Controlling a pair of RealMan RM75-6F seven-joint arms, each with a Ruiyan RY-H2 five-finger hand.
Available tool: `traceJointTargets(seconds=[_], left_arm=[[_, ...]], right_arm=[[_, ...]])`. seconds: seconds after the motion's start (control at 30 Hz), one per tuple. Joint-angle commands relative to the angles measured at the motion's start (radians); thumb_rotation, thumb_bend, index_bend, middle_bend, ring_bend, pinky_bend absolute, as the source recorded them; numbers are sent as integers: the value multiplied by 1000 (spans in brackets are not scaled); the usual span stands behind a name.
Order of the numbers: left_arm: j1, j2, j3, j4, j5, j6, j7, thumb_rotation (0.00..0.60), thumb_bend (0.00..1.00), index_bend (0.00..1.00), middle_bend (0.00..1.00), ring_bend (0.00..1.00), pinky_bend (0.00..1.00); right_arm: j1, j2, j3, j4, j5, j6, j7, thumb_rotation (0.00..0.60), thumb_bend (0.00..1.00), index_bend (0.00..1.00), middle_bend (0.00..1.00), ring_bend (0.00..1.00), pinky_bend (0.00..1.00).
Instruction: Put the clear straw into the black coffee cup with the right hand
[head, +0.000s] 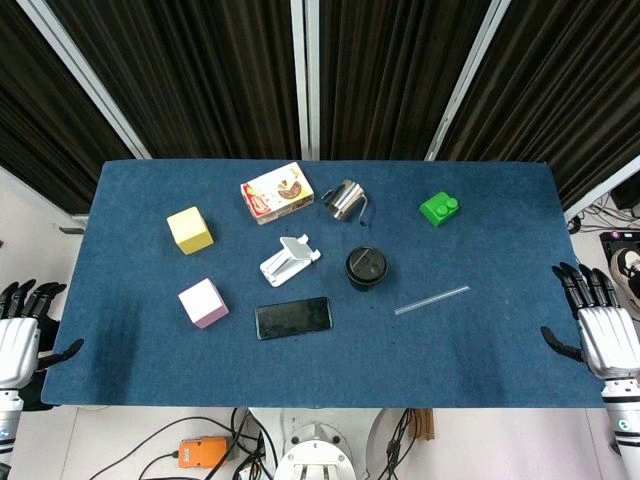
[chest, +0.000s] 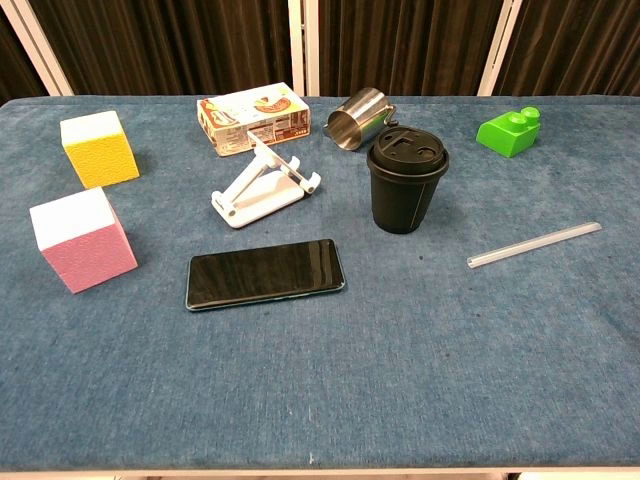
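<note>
The black coffee cup stands upright with its lid on, near the middle of the blue table. The clear straw lies flat on the cloth to the cup's right, slanted, apart from the cup. My right hand hovers off the table's right edge, fingers spread and holding nothing, well right of the straw. My left hand is off the left edge, open and empty too. Neither hand shows in the chest view.
A black phone lies in front of the cup. A white phone stand, steel pitcher, snack box, green brick, yellow cube and pink cube stand around it.
</note>
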Motion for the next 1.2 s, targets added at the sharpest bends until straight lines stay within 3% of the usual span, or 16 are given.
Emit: traceJointTargets(seconds=[0.03,0.17,0.33,0.57,0.83,1.2], left_arm=[[-1,1,1,-3,0,-3,6,600,90,175,163,65,8],[-3,2,-1,-8,1,-3,10,600,90,175,163,65,8],[-4,0,-2,-11,1,-3,10,600,90,175,163,65,8],[-2,3,-3,-14,-6,-5,14,600,89,175,163,65,8],[2,5,-4,-14,-18,-8,17,600,90,175,163,65,8],[-1,2,-5,-8,-22,-17,17,600,90,175,163,65,8]], right_arm=[[11,-11,4,6,-4,-16,-9,600,410,69,116,0,26],[63,-50,3,27,-36,-83,-62,600,409,133,116,0,63],[179,-145,13,93,-48,-253,-174,600,412,269,116,0,78],[314,-332,29,283,-41,-425,-228,600,434,406,118,0,78],[374,-447,16,440,-70,-446,-158,600,466,496,149,0,78],[402,-492,2,512,-67,-450,-104,600,484,552,171,0,78]])
